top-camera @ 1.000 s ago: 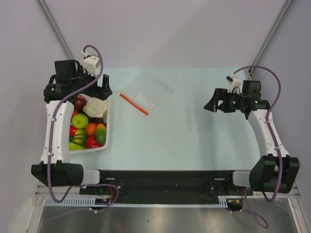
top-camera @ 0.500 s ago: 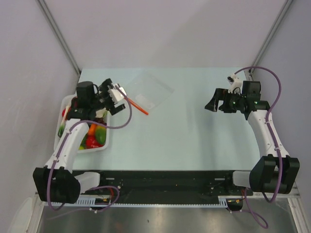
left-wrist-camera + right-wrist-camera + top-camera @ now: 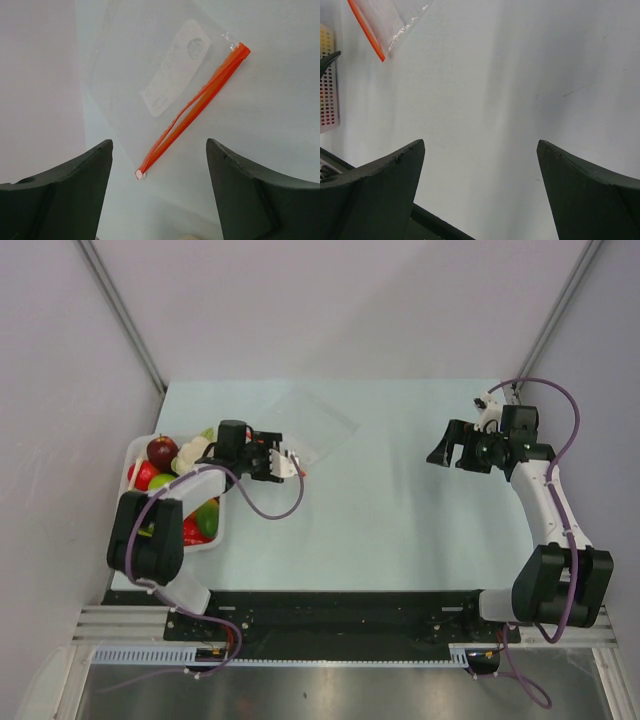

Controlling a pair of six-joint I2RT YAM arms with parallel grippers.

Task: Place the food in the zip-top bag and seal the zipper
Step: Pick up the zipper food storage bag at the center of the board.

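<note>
Overhead, we are logging the white tray at the left edge of the table. It is holding all the food we are seeing: a dark red apple, a whitish lump, a green piece and a red piece, partly under the left arm.

The zip-top bag is lying flat on the table, beyond and to the right of the tray. On its clear wall we are making out a white label. The zipper is running along one edge of the bag. In the left wrist view its two strips are seeming to bow slightly apart at the middle, though we are not sure the mouth is parted.

The left gripper is hovering over the zipper, hiding most of it from above. Its jaws are standing apart and clamping nothing. One end of the strip is showing in the gap between the fingers.

The right gripper is hanging over the table well to the right of the bag, with its jaws spread wide and holding nothing. Its wrist camera is catching a bag corner and the perforated tray wall at the frame's left edge.
</note>
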